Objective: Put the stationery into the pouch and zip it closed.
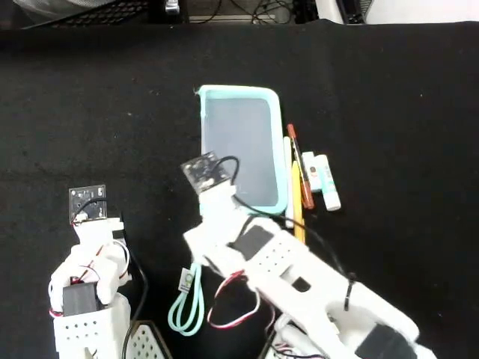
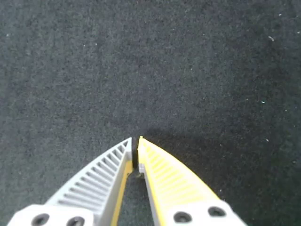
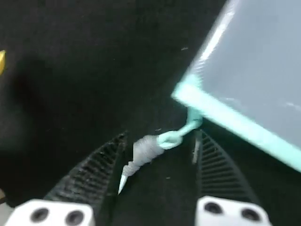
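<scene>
Pouch: the pouch (image 1: 239, 146) lies flat mid-counter, its long side running 12 to 6.
Stationery: a pen (image 1: 301, 168), a pencil (image 1: 298, 213) and two white sticks (image 1: 326, 183) lie outside the pouch, just beside its 3 o'clock edge. None of them is in it yet.
Right pincer: the right pincer (image 3: 160, 139) is released. It sits low at the pouch's 7 o'clock corner with one finger on each side of the pull (image 3: 143, 153), and neither finger touches it.
Left pincer: the left pincer (image 2: 136, 141) is clenched on nothing, over bare counter (image 2: 150, 61) at about 8 o'clock, well apart from the pouch.
Step in hand: probably taking the pull to work the zip, since everything waits outside.
Doing it well: centre the grey tab between the fingers, not the thin teal loop, then close firmly. Drag along the pouch's edge, not upward, or the light pouch may lift or skid. The idle left arm could pin the pouch's 9 o'clock side.
Zip line: I cannot tell which edge it follows.
Edges: the stationery crowds the 3 o'clock side, and a swing that way could scatter it. A teal cord (image 1: 187, 305) loops at 6 o'clock, under the right arm.
Open room: there is wide bare cloth from 9 to 11 o'clock and again past 2 o'clock.
</scene>
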`<move>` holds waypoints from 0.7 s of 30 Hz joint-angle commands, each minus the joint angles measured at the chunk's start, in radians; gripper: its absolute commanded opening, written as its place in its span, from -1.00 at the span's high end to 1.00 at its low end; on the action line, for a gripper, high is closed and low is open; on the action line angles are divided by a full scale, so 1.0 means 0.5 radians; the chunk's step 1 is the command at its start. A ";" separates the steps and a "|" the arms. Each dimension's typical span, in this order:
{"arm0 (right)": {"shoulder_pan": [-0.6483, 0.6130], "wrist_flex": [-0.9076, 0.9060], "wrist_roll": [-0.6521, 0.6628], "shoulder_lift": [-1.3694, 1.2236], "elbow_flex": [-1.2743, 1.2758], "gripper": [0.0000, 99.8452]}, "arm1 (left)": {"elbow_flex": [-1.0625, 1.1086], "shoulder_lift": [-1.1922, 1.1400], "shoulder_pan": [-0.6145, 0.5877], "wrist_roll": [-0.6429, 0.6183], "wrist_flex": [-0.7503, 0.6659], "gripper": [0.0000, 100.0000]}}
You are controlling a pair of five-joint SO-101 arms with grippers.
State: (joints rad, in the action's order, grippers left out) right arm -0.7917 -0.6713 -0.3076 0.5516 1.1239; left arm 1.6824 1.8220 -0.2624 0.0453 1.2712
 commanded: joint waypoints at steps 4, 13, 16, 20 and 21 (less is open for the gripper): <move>-0.025 0.101 -0.028 -0.170 -0.051 0.60 | 0.032 0.009 -0.002 -0.015 0.009 0.91; 0.310 0.049 -0.028 -0.624 -0.385 0.61 | 0.032 0.009 -0.002 -0.015 0.009 0.91; 0.384 -0.138 -0.018 -0.809 -0.548 0.66 | 0.032 0.009 -0.002 -0.015 0.009 0.91; 0.402 -0.242 0.374 -0.944 -0.683 0.95 | 0.032 0.009 -0.002 -0.015 0.009 0.91; 0.402 -0.245 0.516 -0.947 -0.686 0.98 | 0.032 0.009 -0.002 -0.015 0.009 0.91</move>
State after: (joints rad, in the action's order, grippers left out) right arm -0.6030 -0.7741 -0.2140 0.0898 0.8385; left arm 1.6824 1.8220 -0.2624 0.0453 1.2712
